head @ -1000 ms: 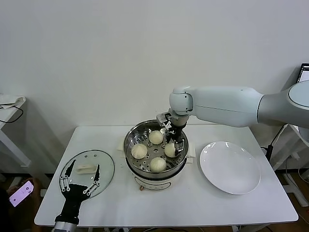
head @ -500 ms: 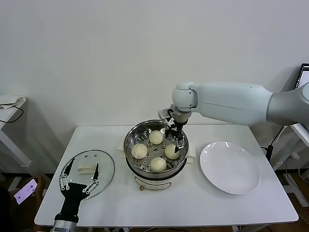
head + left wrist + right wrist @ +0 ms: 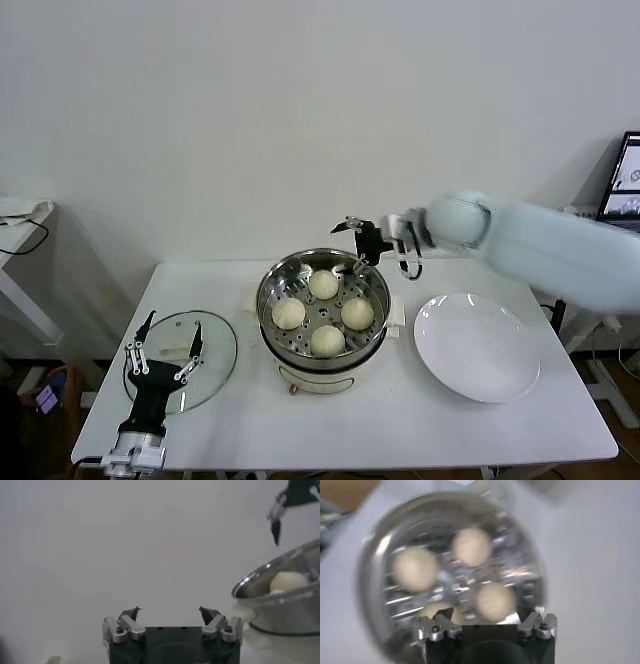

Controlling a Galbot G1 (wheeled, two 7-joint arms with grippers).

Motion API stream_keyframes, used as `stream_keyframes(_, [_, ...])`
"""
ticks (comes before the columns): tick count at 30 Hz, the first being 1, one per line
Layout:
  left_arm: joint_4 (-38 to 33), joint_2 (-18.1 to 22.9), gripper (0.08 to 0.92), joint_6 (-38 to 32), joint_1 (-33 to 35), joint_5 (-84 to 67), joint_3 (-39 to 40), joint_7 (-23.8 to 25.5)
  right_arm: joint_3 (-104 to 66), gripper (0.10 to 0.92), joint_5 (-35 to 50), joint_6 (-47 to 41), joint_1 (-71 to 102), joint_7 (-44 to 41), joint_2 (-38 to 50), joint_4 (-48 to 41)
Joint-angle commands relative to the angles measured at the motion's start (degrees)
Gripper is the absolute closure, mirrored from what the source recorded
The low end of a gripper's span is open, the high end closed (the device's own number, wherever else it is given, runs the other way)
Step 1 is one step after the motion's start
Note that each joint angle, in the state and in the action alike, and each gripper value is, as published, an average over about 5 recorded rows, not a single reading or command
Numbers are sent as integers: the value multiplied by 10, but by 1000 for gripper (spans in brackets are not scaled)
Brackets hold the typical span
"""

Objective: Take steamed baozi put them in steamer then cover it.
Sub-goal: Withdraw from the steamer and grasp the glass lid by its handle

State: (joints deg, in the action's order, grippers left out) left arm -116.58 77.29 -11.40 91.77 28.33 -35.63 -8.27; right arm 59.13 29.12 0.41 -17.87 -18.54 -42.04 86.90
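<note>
In the head view, four steamed baozi (image 3: 322,312) — smooth, round, cream-white — sit apart from one another on the perforated tray of the steamer (image 3: 272,280), a shiny steel pot on a cream base at the centre of the white table (image 3: 400,425). One cover (image 3: 215,355), clear glass with a metal rim and a pale handle, lies flat at the lower left of the frame. The left gripper (image 3: 162,349) hovers over it, fingers spread, touching nothing. The right gripper (image 3: 378,247) hangs above the steamer's far-right rim, fingers spread and empty. One white plate (image 3: 478,346) lies to the right of the steamer.

In the left wrist view, the left gripper (image 3: 170,613) shows two dark fingertips standing apart with nothing between them; the steamer (image 3: 280,592) enters at the right edge with one bun (image 3: 289,581) visible inside.

In the right wrist view, the steamer (image 3: 370,580) fills the frame — all four baozi (image 3: 472,547) lie inside, blurred. The right gripper (image 3: 486,616) sits at the bottom edge, fingers apart.
</note>
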Motion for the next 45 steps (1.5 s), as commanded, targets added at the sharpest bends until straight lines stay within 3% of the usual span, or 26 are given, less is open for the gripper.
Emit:
stream_keyframes(1, [66,-17,177,22,-44,204,2,-39,-566,203,-11,132,550,385,97,46])
stream_keyframes(8, [125,-43,177,23,-36,328,-11,-29,-784,203,-19,176,790,368,-22,35])
stream_keyframes(18, [180,-56,177,40,-38,448,-15,-42,-883,203,-38,189,903,335,-170,48])
stream_keyframes(27, [281,-38,177,-5,-98,517,-15,-108,-884,203,-61,192,940,325,-209,73])
stream_keyframes(45, [350,-34,177,8,-157,548,-21,-128,-873,203,-78,194,960,307,-227,91])
